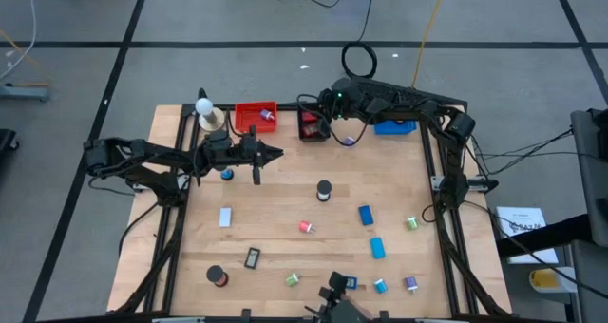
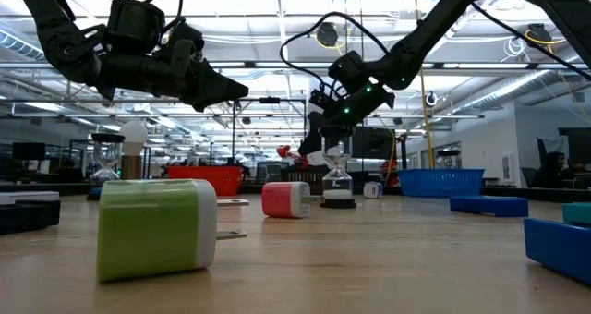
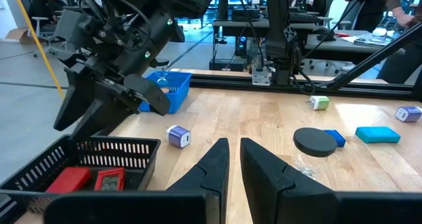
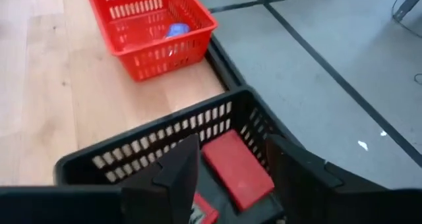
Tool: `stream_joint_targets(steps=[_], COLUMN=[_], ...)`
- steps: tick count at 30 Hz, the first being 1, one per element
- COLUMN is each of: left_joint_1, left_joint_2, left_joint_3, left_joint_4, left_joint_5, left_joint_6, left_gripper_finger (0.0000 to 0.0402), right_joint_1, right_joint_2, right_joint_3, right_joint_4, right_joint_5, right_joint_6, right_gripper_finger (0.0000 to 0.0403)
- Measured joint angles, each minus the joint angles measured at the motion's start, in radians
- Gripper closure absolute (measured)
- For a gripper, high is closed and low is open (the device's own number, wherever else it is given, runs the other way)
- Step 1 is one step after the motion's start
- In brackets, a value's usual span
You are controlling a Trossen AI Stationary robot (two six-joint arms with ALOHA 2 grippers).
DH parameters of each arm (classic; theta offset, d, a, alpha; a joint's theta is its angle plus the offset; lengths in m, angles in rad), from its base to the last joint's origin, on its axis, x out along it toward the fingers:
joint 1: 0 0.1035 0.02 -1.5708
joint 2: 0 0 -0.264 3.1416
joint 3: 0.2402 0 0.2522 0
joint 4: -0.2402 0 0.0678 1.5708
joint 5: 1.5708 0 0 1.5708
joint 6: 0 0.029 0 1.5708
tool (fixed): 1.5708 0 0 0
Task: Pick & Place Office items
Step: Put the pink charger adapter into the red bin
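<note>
My right gripper (image 4: 232, 141) hangs open just above the black bin (image 1: 310, 125) at the far edge, fingers slanting down on either side of a red block (image 4: 236, 168) that lies flat in the bin beside a second red piece (image 3: 109, 179). My left gripper (image 3: 234, 146) is shut and empty. It hovers level above the table (image 1: 275, 154), pointing toward the right edge, left of the black bin. Loose office items lie scattered on the wooden table: a purple charger plug, a black-capped sand timer, a red piece (image 1: 306, 226), blue blocks (image 1: 366, 215) and a green piece (image 2: 155, 229).
A red bin (image 4: 148, 28) holding a small blue piece stands left of the black bin. A blue bin (image 1: 394, 126) stands to its right. A white ball on a tan base (image 1: 204, 109) sits at the far left corner. A black-framed rectangle (image 1: 252, 257) lies near the front.
</note>
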State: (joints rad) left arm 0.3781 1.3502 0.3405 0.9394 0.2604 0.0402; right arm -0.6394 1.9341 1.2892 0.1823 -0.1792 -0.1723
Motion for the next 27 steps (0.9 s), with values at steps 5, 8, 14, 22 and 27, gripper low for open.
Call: stream_joint_targets(steps=[5, 8, 14, 22, 27], left_joint_1=[0.000, 0.000, 0.000, 0.000, 0.000], left_joint_2=[0.000, 0.000, 0.000, 0.000, 0.000], left_joint_3=[0.000, 0.000, 0.000, 0.000, 0.000], left_joint_4=[0.000, 0.000, 0.000, 0.000, 0.001], left_joint_5=[0.000, 0.000, 0.000, 0.000, 0.000], left_joint_6=[0.000, 0.000, 0.000, -0.001, -0.002], left_gripper_finger=[0.0355, 0.0355, 0.0355, 0.0355, 0.0355], right_joint_1=[0.047, 0.091, 0.181, 0.289, 0.371], right_joint_2=[-0.108, -0.205, -0.423, -0.637, -0.718], right_joint_3=[-0.013, -0.089, -0.379, -0.677, -0.766], right_joint_4=[-0.068, -0.040, 0.217, 0.375, 0.377], right_joint_5=[0.000, 0.000, -0.001, 0.070, 0.153], right_joint_6=[-0.028, -0.045, 0.045, 0.123, 0.116], right_gripper_finger=[0.0264, 0.0310, 0.0396, 0.0401, 0.0402])
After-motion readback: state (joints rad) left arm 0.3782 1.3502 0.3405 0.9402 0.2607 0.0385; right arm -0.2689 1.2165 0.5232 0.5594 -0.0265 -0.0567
